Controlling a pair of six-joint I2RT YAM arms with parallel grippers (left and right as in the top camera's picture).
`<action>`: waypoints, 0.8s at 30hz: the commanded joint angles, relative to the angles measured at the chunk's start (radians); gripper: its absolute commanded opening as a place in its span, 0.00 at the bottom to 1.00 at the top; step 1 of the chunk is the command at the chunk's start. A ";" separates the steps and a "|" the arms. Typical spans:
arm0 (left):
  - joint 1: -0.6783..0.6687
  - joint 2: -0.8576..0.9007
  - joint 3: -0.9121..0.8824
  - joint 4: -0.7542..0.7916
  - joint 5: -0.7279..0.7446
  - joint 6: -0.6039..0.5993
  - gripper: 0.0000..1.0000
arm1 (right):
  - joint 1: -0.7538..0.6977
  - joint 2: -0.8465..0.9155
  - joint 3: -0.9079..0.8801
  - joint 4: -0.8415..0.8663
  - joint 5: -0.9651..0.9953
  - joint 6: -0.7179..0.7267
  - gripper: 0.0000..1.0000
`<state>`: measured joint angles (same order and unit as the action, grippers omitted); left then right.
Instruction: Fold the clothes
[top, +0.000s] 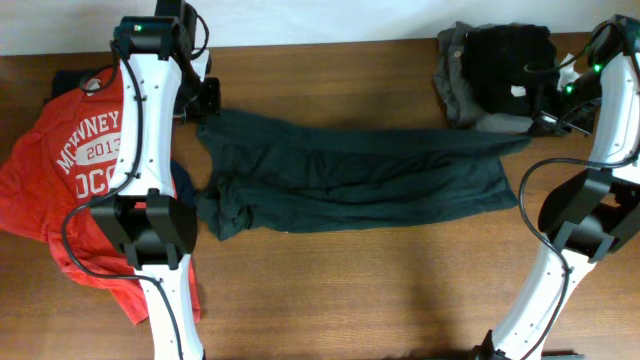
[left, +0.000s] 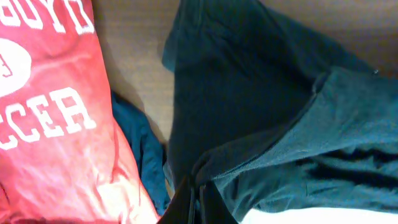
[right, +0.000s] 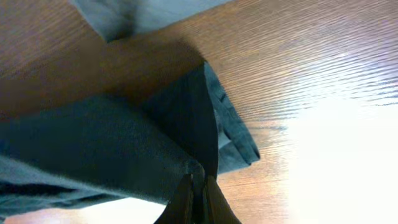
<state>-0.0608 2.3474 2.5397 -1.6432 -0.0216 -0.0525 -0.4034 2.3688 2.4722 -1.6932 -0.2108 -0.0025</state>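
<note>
The dark blackish-green T-shirt (top: 350, 175) lies as a long band across the middle of the table, bunched at its left end; no lettering shows. My left gripper (top: 205, 110) is shut on its upper left corner, seen in the left wrist view (left: 198, 202) with dark cloth (left: 249, 93) pinched between the fingers. My right gripper (top: 540, 125) is shut on the shirt's upper right corner, seen in the right wrist view (right: 198, 196) with a fold of the cloth (right: 93, 149) held well above the wood.
A red T-shirt with white print (top: 70, 170) lies at the left under my left arm, also in the left wrist view (left: 50, 112). A blue cloth (left: 140, 149) peeks from under it. A grey and black garment pile (top: 495, 70) sits at the back right.
</note>
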 joint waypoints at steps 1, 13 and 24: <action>0.002 -0.004 -0.060 -0.014 0.008 -0.001 0.01 | -0.027 -0.026 -0.013 -0.006 0.029 0.003 0.04; 0.002 -0.004 -0.324 0.091 0.008 -0.004 0.01 | -0.029 -0.024 -0.150 0.041 0.032 0.003 0.04; -0.003 -0.003 -0.348 0.142 0.008 -0.003 0.11 | -0.029 -0.023 -0.209 0.057 0.032 -0.001 0.04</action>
<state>-0.0608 2.3478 2.1952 -1.5108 -0.0174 -0.0528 -0.4286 2.3684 2.2860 -1.6413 -0.1997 -0.0006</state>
